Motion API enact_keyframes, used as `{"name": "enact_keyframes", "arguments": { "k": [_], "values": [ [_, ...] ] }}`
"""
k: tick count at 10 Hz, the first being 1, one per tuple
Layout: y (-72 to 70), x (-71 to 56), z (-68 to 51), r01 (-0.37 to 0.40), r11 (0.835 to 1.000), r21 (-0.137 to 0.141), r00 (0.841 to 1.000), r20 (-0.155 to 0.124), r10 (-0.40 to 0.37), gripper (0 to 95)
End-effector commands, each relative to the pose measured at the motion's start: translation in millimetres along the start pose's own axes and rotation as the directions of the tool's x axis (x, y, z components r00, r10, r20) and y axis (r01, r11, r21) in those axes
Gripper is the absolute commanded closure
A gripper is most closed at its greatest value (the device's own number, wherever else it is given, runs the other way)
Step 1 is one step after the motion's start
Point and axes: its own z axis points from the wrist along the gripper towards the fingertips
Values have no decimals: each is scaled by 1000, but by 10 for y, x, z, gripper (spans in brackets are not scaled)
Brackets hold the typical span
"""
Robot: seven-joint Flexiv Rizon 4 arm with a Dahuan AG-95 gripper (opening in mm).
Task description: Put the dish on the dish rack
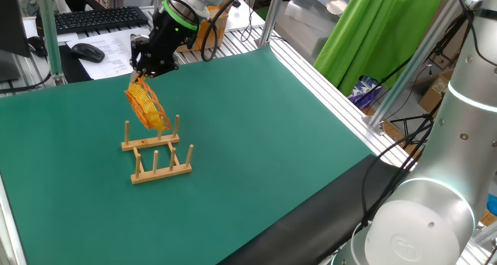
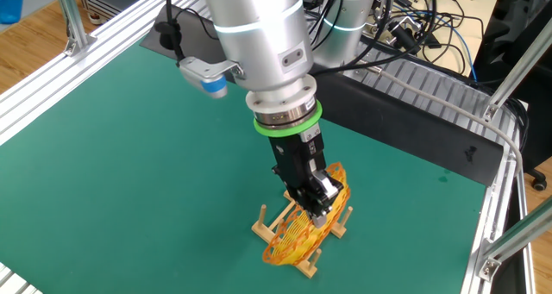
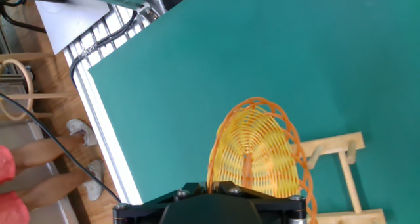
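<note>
In one fixed view, the pincer (image 1: pixel 143 73) sits leftmost, pinching the top rim of the woven wicker dish (image 1: pixel 147 106), which hangs tilted on edge. Right of and below it stands the wooden dish rack (image 1: pixel 158 151) on the green worktop (image 1: pixel 264 133). The dish's lower edge appears down among the rack's far pegs; seating it fully and releasing seem left.

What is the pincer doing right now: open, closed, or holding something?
Pincer: closed on the rim of the dish, holding it on edge, tilted, at the dish rack.
</note>
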Motion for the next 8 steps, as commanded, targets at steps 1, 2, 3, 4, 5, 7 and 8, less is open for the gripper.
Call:
{"name": "enact_keyframes", "arguments": {
  "k": [1, 2, 3, 4, 5, 7, 8],
  "values": [
    [7, -7, -3, -16, 1000, -3, 1000, -7, 16, 950],
    [1, -11, -3, -18, 1000, -3, 1000, -8, 18, 950],
    [-6, -16, -1, -17, 1000, -3, 1000, -9, 17, 950],
    [-14, -20, 1, -13, 1000, -2, 1000, -9, 13, 950],
    [-15, -19, 3, -17, 1000, -3, 1000, -4, 17, 950],
    [-9, 3, 12, -26, 1000, 0, 1000, -1, 26, 950],
    [-10, 6, 15, -35, 999, 0, 999, -1, 35, 950]
  ]
}}
